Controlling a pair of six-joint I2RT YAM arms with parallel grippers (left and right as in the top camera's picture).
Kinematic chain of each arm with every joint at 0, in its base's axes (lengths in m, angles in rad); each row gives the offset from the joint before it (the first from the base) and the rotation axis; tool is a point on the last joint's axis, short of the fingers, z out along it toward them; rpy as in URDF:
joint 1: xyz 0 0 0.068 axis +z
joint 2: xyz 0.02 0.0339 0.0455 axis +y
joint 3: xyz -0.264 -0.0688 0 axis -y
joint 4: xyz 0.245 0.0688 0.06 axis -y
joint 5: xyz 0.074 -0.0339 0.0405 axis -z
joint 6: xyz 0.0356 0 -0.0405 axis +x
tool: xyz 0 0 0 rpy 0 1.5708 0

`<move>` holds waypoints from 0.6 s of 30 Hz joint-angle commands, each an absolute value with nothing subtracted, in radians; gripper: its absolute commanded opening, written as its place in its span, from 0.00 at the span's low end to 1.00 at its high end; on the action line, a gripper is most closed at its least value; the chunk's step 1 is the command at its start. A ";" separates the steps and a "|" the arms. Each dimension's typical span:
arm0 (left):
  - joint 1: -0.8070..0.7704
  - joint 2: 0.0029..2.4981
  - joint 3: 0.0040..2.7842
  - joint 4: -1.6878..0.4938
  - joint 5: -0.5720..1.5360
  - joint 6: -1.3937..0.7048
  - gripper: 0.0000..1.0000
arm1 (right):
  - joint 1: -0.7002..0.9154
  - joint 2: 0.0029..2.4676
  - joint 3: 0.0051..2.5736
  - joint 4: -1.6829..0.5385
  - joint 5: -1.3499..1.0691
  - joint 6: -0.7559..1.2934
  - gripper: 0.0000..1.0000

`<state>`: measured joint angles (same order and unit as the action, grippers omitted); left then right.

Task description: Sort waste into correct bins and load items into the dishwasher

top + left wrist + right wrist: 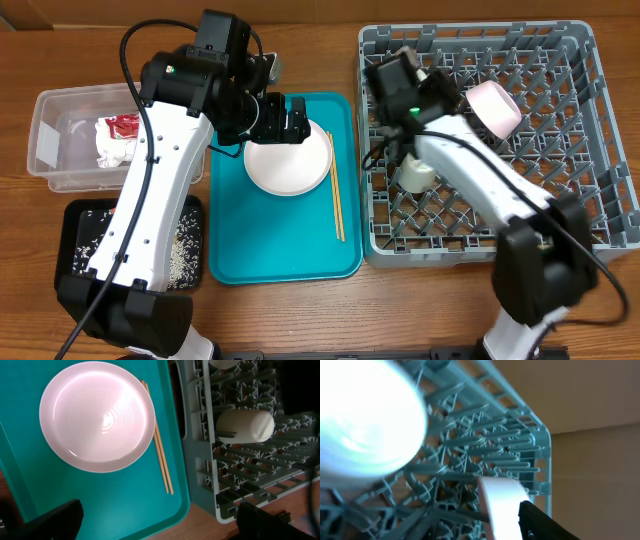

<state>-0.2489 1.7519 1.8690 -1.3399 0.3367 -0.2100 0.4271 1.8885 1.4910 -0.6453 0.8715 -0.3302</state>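
A pale pink plate (288, 165) (97, 415) lies on the teal tray (250, 240), with the wooden chopsticks (337, 205) (161, 450) to its right. My left gripper (295, 122) (160, 525) hovers open and empty over the tray. The grey dish rack (560, 220) (210, 485) holds a white cup (415, 176) (245, 426) on its side and a pale pink dish (493, 108). My right gripper (432, 78) is low over the rack's back left. In the right wrist view one black finger (540, 522) rests against a white rim (502, 505); the other finger shows at the lower left.
A clear tub (50, 160) at the left holds a white napkin (112, 150) and a red wrapper (123, 125). In front of it, a black tray (75, 220) carries scattered rice (180, 250). A bright, blurred round dish (365, 415) fills the right wrist view's upper left.
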 commanded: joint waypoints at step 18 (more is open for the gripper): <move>-0.257 1.741 1.885 -1.341 0.332 -0.202 1.00 | -0.128 1.793 1.493 -0.517 -0.144 0.105 0.04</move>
